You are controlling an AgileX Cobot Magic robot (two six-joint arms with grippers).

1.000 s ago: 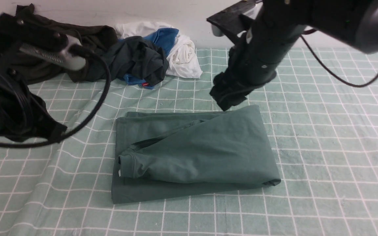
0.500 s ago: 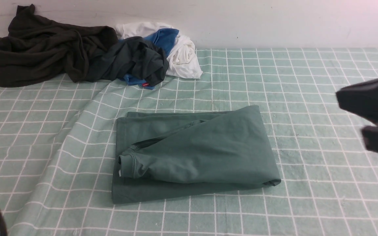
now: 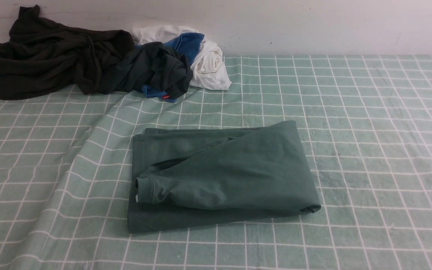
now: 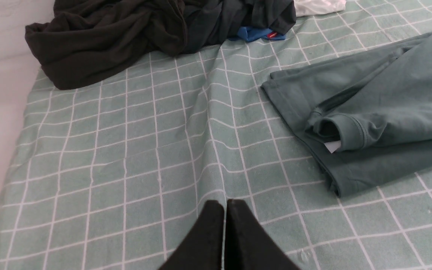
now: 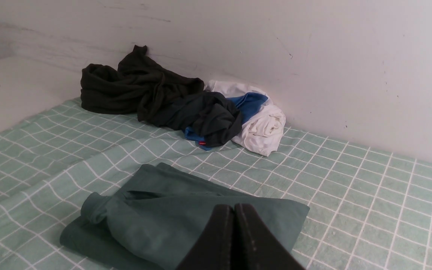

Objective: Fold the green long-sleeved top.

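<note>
The green long-sleeved top [image 3: 219,176] lies folded into a rough rectangle in the middle of the checked cloth, a ribbed cuff [image 3: 143,189] showing at its left side. It also shows in the left wrist view [image 4: 381,108] and the right wrist view [image 5: 171,217]. Neither arm shows in the front view. My left gripper [image 4: 225,204] is shut and empty, above bare cloth to the left of the top. My right gripper [image 5: 234,207] is shut and empty, held high, short of the top. The logo is hidden.
A pile of clothes lies at the back left by the wall: a blackish-brown garment [image 3: 47,52], a very dark green one [image 3: 156,69], a blue one [image 3: 188,41] and a white one [image 3: 210,63]. The checked cloth [image 3: 369,150] has a ridge at the left.
Both arms have pulled back out of the front view: the left arm from the left side, the right arm from above the top and off to the right. The top has not moved.
</note>
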